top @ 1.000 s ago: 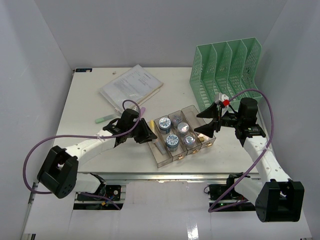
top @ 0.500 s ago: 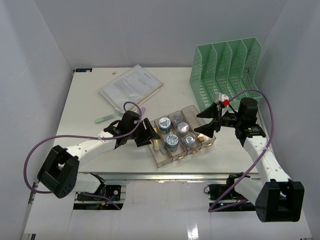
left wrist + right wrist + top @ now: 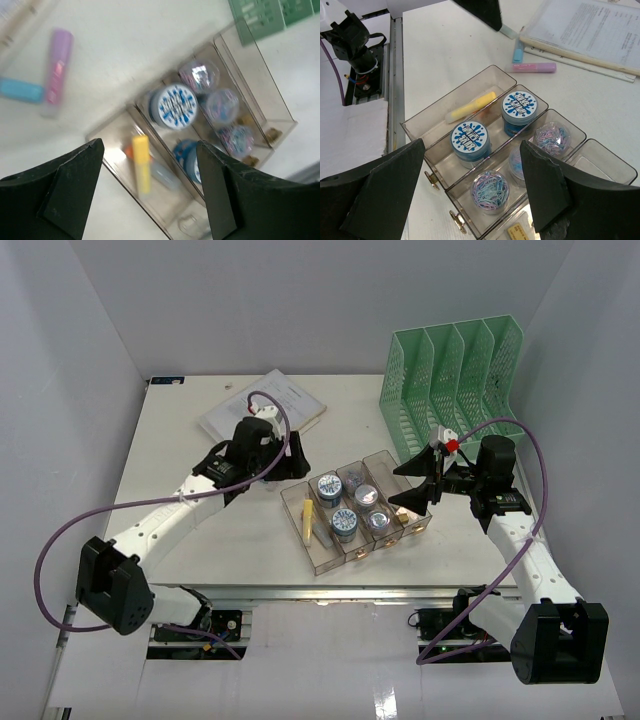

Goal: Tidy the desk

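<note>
Hovering over desk point(image 3: 250, 552), left claw point(image 3: 149, 195) spread, empty; right claw point(image 3: 470, 192) spread, empty; tray point(image 3: 260, 95) blurred, cropped in left wrist view.

The left arm point(image 3: 160, 525) and right arm point(image 3: 525, 550) wore white shells between bulky black joint housings, each trailing a looping purple cable point(image 3: 40, 575). The left tool point(image 3: 149, 145) and right tool point(image 3: 413, 485) ended in matte black wedge fingers point(image 3: 65, 195); a small red mark point(image 3: 452, 445) topped the right wrist.

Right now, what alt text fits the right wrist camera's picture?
A clear tray on a white desk holds a yellow highlighter, two blue-lidded jars and tubs of paper clips, framed by the open right gripper.
</note>
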You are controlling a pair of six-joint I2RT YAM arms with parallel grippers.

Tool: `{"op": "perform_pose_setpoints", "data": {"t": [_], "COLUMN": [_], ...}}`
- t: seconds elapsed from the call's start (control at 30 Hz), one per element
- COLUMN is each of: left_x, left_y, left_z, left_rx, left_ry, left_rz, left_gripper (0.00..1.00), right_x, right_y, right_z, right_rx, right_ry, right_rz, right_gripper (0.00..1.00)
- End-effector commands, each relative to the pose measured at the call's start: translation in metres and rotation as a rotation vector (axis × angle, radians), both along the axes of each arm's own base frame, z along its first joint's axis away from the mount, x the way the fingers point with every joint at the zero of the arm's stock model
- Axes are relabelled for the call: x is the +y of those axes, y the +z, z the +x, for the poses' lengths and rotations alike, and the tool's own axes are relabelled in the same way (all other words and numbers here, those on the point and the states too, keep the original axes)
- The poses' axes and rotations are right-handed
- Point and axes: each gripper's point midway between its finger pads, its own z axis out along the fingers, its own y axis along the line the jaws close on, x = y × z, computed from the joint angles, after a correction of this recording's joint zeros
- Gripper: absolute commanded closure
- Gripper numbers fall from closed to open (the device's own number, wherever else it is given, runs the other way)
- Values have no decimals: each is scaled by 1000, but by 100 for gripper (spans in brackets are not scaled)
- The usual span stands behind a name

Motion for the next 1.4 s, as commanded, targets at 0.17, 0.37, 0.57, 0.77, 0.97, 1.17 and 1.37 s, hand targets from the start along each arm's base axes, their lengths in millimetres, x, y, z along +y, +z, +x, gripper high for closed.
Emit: {"op": "perform_pose_setpoints", "data": {"t": [0.17,0.37,0.57,0.77,0.97,1.17,1.37], "left_x": [49,46,49,44,45,46,44], "left_y": [-34,-62,-92,-118,-138,-147,-148], "left_z": [72,97,108,109,108,105,105], "left_rx": [-18,20,81,140,182,205,216], "left_ry": [-25,-60,-78,-110,-115,-116,-102], "left_rz": [310,371,406,408,419,429,412], "left_gripper": [22,26,32,36,41,49,63], "right_x": [-2,-2,-2,-3,-3,-3,-3], "right_y": [0,-1,-3,-5,-6,-6,-5], "right_z": [2,2,3,5,6,6,6], "right_rx": [-45,-43,-37,-32,-30,-28,-30], "right_ry": [3,3,3,-4,-6,-8,-9], "right_rz": [1,0,-1,-4,-6,-6,-6], "right_gripper": [17,17,17,17,17,17,17]}}
